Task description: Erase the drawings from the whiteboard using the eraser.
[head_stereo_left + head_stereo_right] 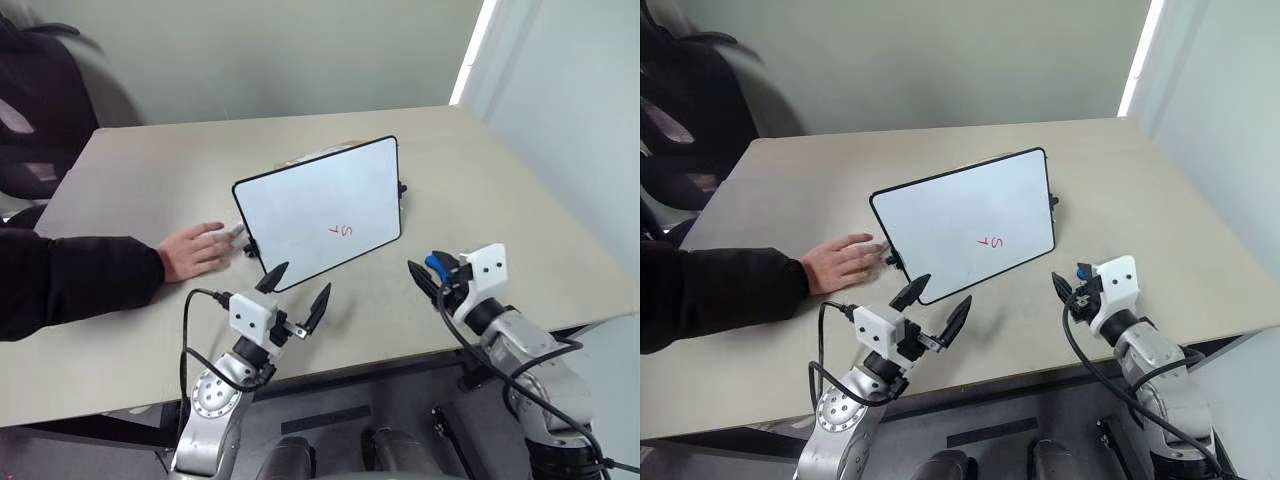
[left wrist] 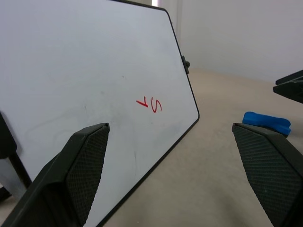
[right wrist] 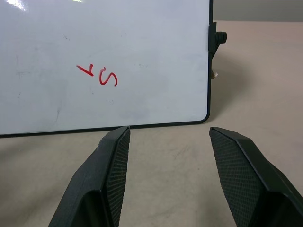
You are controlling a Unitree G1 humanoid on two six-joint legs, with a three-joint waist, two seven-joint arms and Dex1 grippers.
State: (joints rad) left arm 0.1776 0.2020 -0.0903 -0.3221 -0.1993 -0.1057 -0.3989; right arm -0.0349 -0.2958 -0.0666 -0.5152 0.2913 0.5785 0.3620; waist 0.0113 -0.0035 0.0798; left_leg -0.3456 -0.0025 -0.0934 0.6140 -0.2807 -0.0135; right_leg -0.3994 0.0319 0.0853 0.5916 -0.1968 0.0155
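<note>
Upright, the whiteboard (image 1: 320,210) carries small red drawings (image 1: 342,231).

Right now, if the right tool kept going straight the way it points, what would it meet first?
Probably the whiteboard: the right tool is open, its wrist view looking across bare table at the board's lower edge near the corner, beside the red drawings. Nothing lies between, though the depth is hard to judge.

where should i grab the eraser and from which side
Probably across its two long sides, at the middle, coming down from above. The eraser lies flat on the table as a low, long block, so its narrow width is the easiest span to pinch. The right gripper is open and close by it.
</note>
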